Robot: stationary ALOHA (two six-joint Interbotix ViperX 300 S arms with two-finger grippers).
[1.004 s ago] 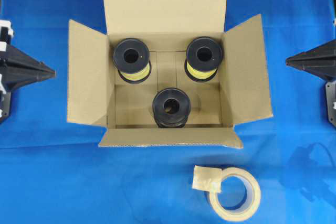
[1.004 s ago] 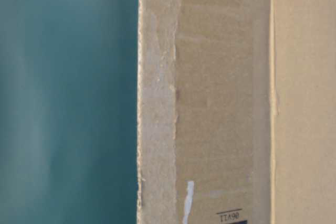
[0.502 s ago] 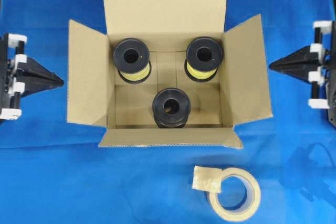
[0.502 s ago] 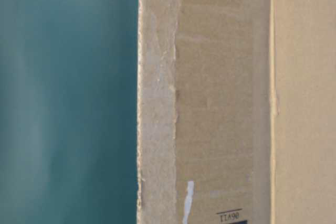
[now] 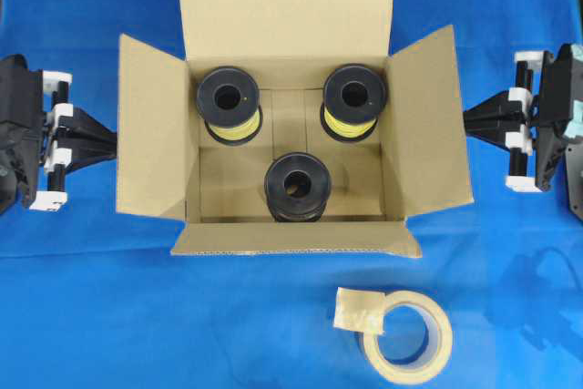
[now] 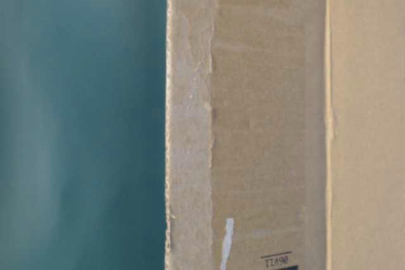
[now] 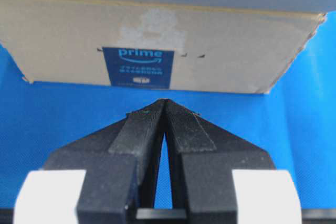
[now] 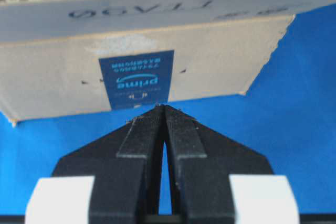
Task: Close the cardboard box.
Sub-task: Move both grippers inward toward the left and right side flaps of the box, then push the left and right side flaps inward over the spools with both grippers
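Blue "prime" labels on the cardboard box's side walls (upside down in the right wrist view).

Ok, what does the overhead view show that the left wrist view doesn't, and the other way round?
Only the overhead view shows the three spools inside the box, the tape roll and the right gripper. Only the left wrist view shows the blue prime label on the box's outside. Both show the left gripper with its fingertips together and the cardboard box, its left flap open, on the blue cloth.
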